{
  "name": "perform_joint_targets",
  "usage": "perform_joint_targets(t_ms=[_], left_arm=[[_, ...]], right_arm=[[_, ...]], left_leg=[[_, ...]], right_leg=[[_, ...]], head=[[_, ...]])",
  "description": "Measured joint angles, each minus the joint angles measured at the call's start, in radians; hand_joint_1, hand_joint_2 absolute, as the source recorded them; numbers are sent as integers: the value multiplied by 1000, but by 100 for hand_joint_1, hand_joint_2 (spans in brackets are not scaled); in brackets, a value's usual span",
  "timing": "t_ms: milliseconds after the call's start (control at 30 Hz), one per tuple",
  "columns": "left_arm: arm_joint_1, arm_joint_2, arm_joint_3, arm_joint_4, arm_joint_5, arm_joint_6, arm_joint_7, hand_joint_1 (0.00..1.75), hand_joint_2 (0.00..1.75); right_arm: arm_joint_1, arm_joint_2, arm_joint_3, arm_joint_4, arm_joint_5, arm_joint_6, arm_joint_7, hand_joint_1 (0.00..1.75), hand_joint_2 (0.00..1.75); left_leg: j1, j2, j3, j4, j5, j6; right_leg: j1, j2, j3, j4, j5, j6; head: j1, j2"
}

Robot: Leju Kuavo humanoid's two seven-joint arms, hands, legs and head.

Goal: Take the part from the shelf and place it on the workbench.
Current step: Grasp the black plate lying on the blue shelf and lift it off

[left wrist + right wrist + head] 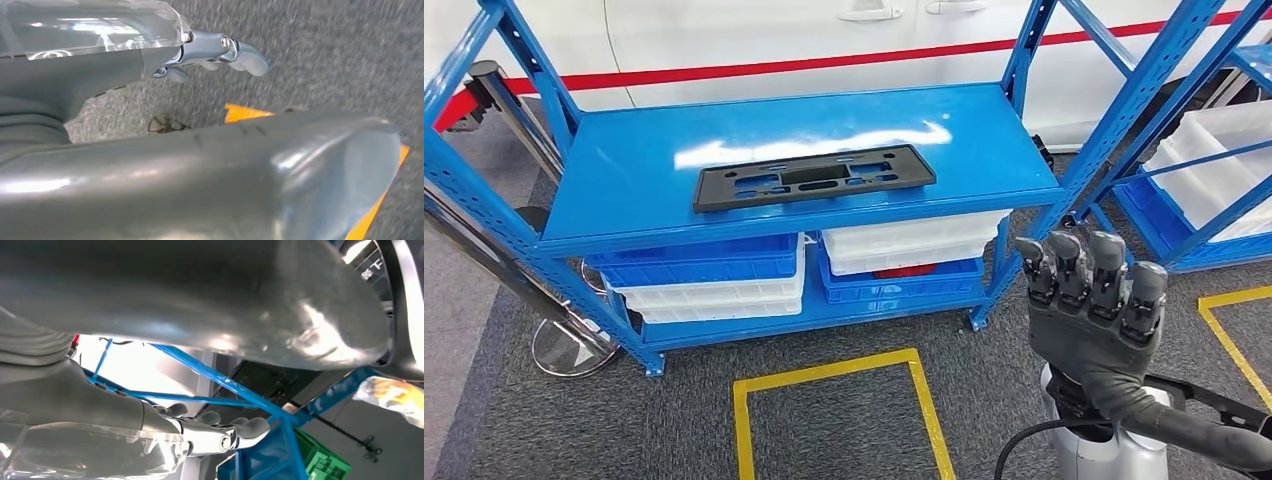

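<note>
Lying flat near the front edge of the blue shelf's top deck [624, 170], the black part [814, 178] has bare blue surface on every side of it, widest behind and to its left. The right hand [1092, 300] is raised beside the shelf's front right post [1096, 150], well apart from the part, fingers upright and slightly spread, holding nothing. The left hand [150, 165] hangs over grey carpet and yellow floor tape [240, 112], its fingers extended and empty. Blue and white bins [714, 275] sit stacked on the lower deck. No readable labels appear on the part or bins.
</note>
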Motion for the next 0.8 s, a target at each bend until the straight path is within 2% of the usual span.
perform_joint_targets(t_ms=[33, 67, 100, 133, 167, 233, 267, 300, 367, 400, 433, 467, 500, 567, 600, 633, 667, 733, 800], left_arm=[[0, -2, 3, 2, 0, -4, 0, 0, 0], [-1, -2, 6, 3, 1, -9, 2, 0, 0], [-2, -2, 9, 5, 1, -13, 2, 0, 0], [-2, -2, 11, 6, 2, -16, 3, 0, 0], [-3, 0, 12, 6, 3, -17, 3, 0, 0], [-4, 1, 14, 6, 4, -19, 3, 0, 0], [-5, 1, 15, 6, 4, -19, 3, 0, 0], [-5, 1, 17, 6, 5, -19, 2, 0, 0], [-4, 1, 20, 6, 9, -17, 2, 0, 0], [-4, 1, 21, 6, 11, -16, 2, 0, 0], [-4, 1, 22, 6, 13, -15, 2, 0, 0], [-4, 1, 23, 6, 14, -15, 1, 0, 0], [-4, 0, 24, 6, 15, -14, 0, 0, 0], [-5, -6, 27, 7, 17, -13, -1, 0, 0], [-5, -11, 28, 9, 17, -12, 0, 0, 0], [-6, -13, 29, 10, 18, -12, 0, 0, 0], [-6, -14, 30, 10, 17, -11, 1, 0, 0], [-5, -16, 30, 11, 14, -10, 2, 0, 0], [-5, -19, 30, 11, 11, -11, 3, 0, 0]], right_arm=[[4, -8, 12, 5, 8, -25, 1, 0, 0], [6, -18, 26, 14, 18, -56, 7, 0, 0], [7, -28, 43, 28, 29, -91, 15, 0, 0], [8, -39, 62, 44, 39, -125, 23, 0, 0], [9, -47, 83, 61, 51, -160, 32, 0, 0], [9, -59, 121, 92, 75, -226, 50, 0, 0], [9, -62, 139, 106, 87, -259, 62, 0, 0], [8, -65, 154, 118, 95, -288, 72, 0, 0], [6, -67, 183, 146, 104, -348, 88, 0, 0], [5, -68, 194, 161, 105, -374, 92, 0, 0], [4, -69, 205, 174, 105, -398, 95, 0, 0], [1, -69, 214, 186, 103, -416, 94, 0, 0], [-4, -70, 220, 194, 101, -431, 94, 0, 0], [-14, -70, 227, 204, 98, -454, 94, 0, 0], [-18, -71, 228, 207, 98, -463, 94, 0, 0], [-21, -71, 229, 209, 100, -472, 95, 0, 0], [-22, -72, 230, 210, 103, -480, 95, 0, 0], [-20, -73, 230, 209, 110, -495, 95, 0, 0], [-15, -74, 230, 208, 117, -504, 95, 0, 0]], left_leg=[[6, -4, 18, -45, 19, -12], [9, -9, 30, -71, 25, -9], [8, -14, 30, -76, 19, 2], [5, -17, 24, -69, 15, 21], [4, -17, 22, -64, 13, 39], [2, -16, 19, -64, 15, 54], [0, -16, 19, -64, 16, 58], [-2, -15, 18, -65, 17, 60], [-10, -15, 17, -66, 17, 63], [-16, -15, 17, -66, 17, 64], [-23, -15, 18, -66, 16, 65], [-32, -15, 20, -66, 15, 67], [-41, -16, 24, -68, 15, 71], [-50, -15, 31, -78, 16, 78], [-50, -14, 34, -85, 19, 79], [-45, -12, 35, -92, 22, 77], [-42, -11, 37, -101, 26, 74], [-42, -9, 45, -110, 25, 68], [-44, -10, 31, -63, -8, 61]], right_leg=[[-7, 2, -7, 22, -13, 17], [-10, 4, -16, 43, -24, 31], [-10, 7, -24, 58, -31, 40], [-9, 10, -30, 66, -34, 45], [-10, 12, -32, 67, -34, 46], [-13, 10, -37, 79, -44, 48], [-13, 7, -50, 107, -63, 48], [-11, 5, -74, 157, -90, 48], [-5, 3, -140, 287, -145, 43], [1, 3, -166, 333, -155, 36], [8, 3, -177, 344, -146, 24], [18, 4, -169, 318, -119, 7], [32, 5, -145, 261, -81, -16], [57, 4, -94, 143, -32, -74], [67, 3, -78, 106, -21, -94], [72, 3, -72, 87, -20, -106], [77, 3, -67, 73, -13, -109], [72, 1, -38, 21, 8, -109], [58, -5, -5, -30, 28, -102]], head=[[-2, 0], [-2, 0], [-2, 0], [-2, 0], [-1, 0], [0, 0], [1, 0], [1, 0], [1, 0], [1, 0], [1, 0], [1, 0], [1, 0], [-7, 0], [-11, 0], [-15, 0], [-17, 0], [-15, 0], [-15, 0]])
